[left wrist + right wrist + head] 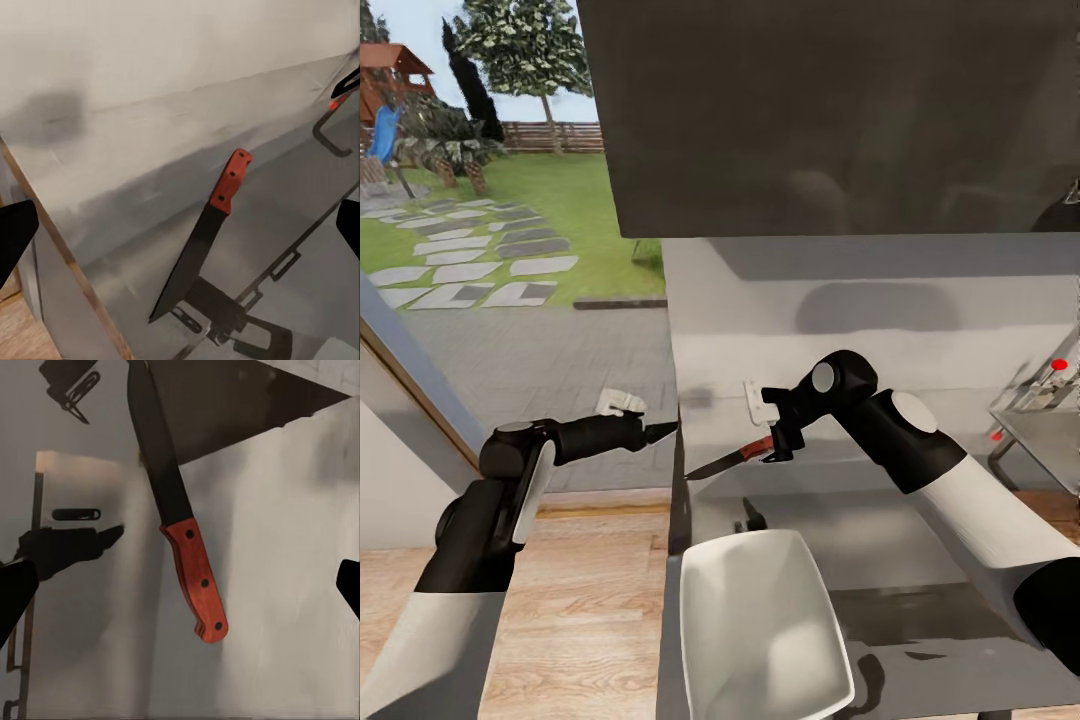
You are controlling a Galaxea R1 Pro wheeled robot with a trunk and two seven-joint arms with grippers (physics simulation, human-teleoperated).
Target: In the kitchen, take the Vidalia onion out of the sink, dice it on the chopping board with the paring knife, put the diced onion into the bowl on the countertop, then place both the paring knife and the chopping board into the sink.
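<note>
The paring knife (728, 460) has an orange-red handle and a dark blade that points toward the countertop's (930, 545) left end. My right gripper (782, 452) points down over the handle and is open. Its fingers (16, 596) stand wide on either side of the knife (180, 551) without touching it. I cannot tell whether the knife rests on the worktop. My left gripper (658, 432) is open just off the counter's left end, aimed at the knife (201, 240). The white square bowl (760, 620) stands nearest me. The sink (1032, 432), with its red-knobbed tap, is far right. Onion and chopping board are out of view.
A dark wall cabinet (830, 110) hangs over the counter. To the left are wooden floor (590, 600) and a large window onto a garden (510, 230). A gripper's shadow lies behind the bowl.
</note>
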